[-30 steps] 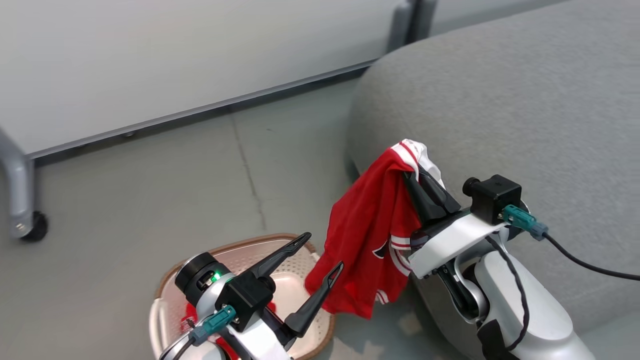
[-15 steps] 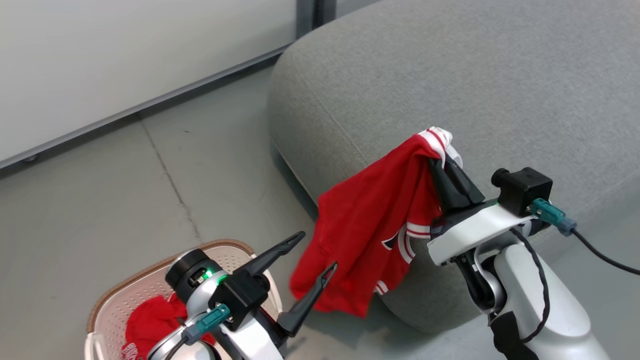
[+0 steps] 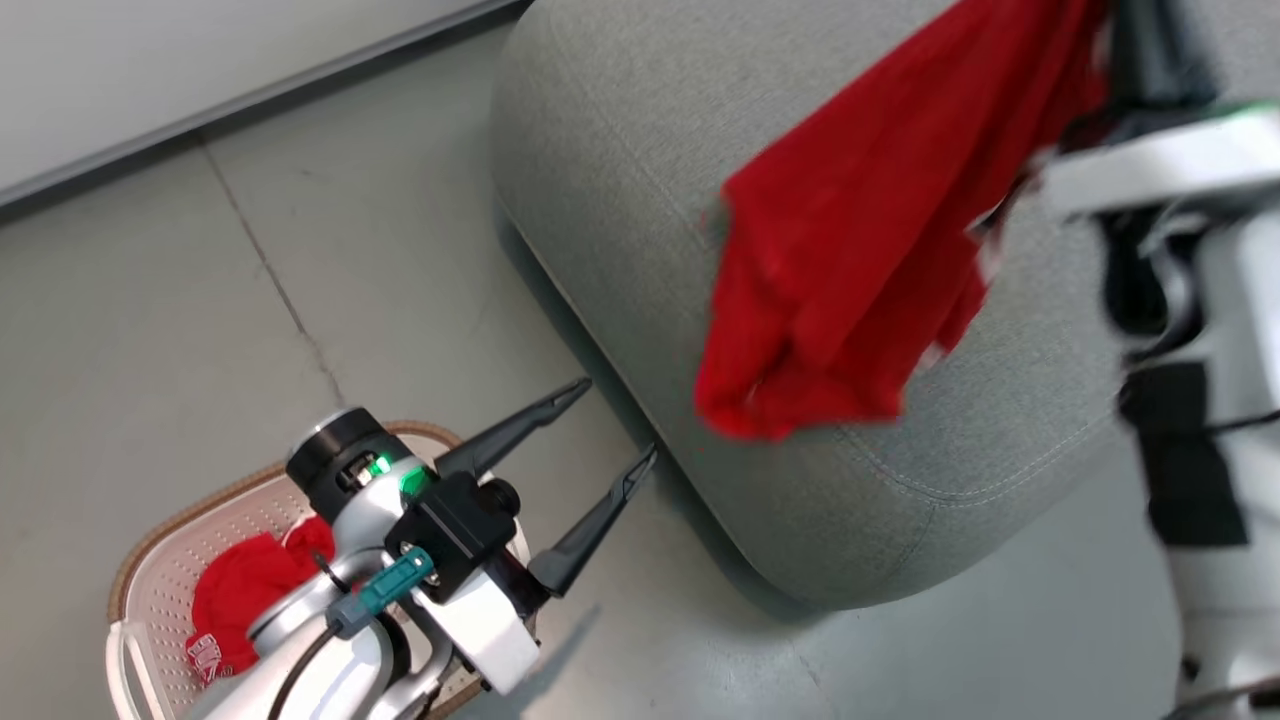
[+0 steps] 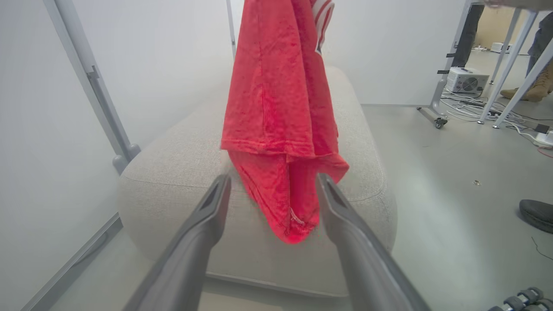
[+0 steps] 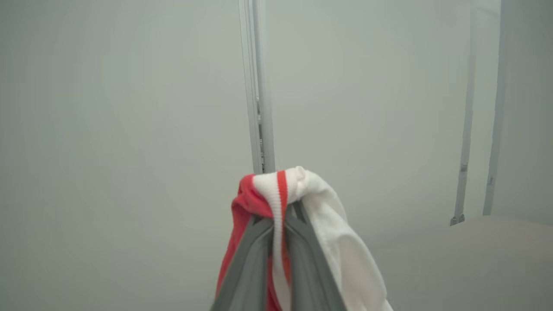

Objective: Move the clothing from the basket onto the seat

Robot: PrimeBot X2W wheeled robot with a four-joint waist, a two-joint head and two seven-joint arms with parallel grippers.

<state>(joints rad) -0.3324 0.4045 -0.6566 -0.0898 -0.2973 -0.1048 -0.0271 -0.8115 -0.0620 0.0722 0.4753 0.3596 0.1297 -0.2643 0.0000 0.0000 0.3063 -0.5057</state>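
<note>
Jersey (image 3: pixel 850 270), bright red with white striped trim, hangs from right tool (image 5: pixel 278 221). Right wrist view: the two dark fingers are pressed together on a bunched fold of white ribbed trim with one red stripe; white panel fabric falls to one side of the fingers, red to the other. Head view: right tool and its arm are blurred at the upper right.

Jersey position: fully out of the basket (image 3: pixel 165 575), lifted above the rounded end of the grey seat (image 3: pixel 620 200). Red body drapes down and to the left from the grip. Lower hem is near the cushion top by the stitched seam; contact between hem and cushion cannot be told.

Left tool (image 3: pixel 618 417): fingers spread wide apart, nothing between them. It sits low over the floor (image 3: pixel 200 300), between basket and seat, fingertips pointing at the seat's end. Left wrist view: the jersey's lowest corner appears in the gap between the fingers, farther off, not touching them.

Basket: on the floor at lower left of the head view, partly covered by the left arm. A second red garment (image 3: pixel 245 590) with white lettering lies inside.

Background, left wrist view: metal table legs (image 4: pixel 438 108) on casters, cables on the floor, a person's dark shoe (image 4: pixel 538 214) at the right edge.
</note>
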